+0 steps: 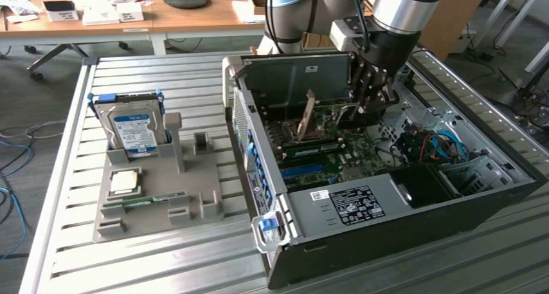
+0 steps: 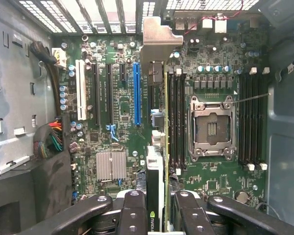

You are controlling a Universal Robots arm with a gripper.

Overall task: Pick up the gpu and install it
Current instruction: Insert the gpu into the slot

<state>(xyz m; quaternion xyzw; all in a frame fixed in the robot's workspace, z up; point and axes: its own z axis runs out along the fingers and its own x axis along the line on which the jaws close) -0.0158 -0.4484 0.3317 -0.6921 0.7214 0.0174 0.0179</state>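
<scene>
My gripper point(image 1: 371, 98) reaches down into the open computer case point(image 1: 386, 242), shut on the gpu point(image 1: 339, 114). In the wrist view the gpu point(image 2: 156, 169) shows edge-on between the black fingers point(image 2: 132, 208), with its silvery end bracket point(image 2: 159, 39) at the far end by the case's rear wall. The card hangs upright over the green motherboard point(image 2: 117, 127), between the long blue slot point(image 2: 136, 93) and the black memory slots point(image 2: 176, 117). I cannot tell whether its lower edge touches a slot.
A CPU socket point(image 2: 210, 127) and a bundle of cables point(image 2: 51, 137) lie on either side of the card. Outside the case, on the exterior view's left, a grey fixture point(image 1: 154, 204) holds a hard drive point(image 1: 133, 127), a processor point(image 1: 125, 181) and a memory stick point(image 1: 146, 201).
</scene>
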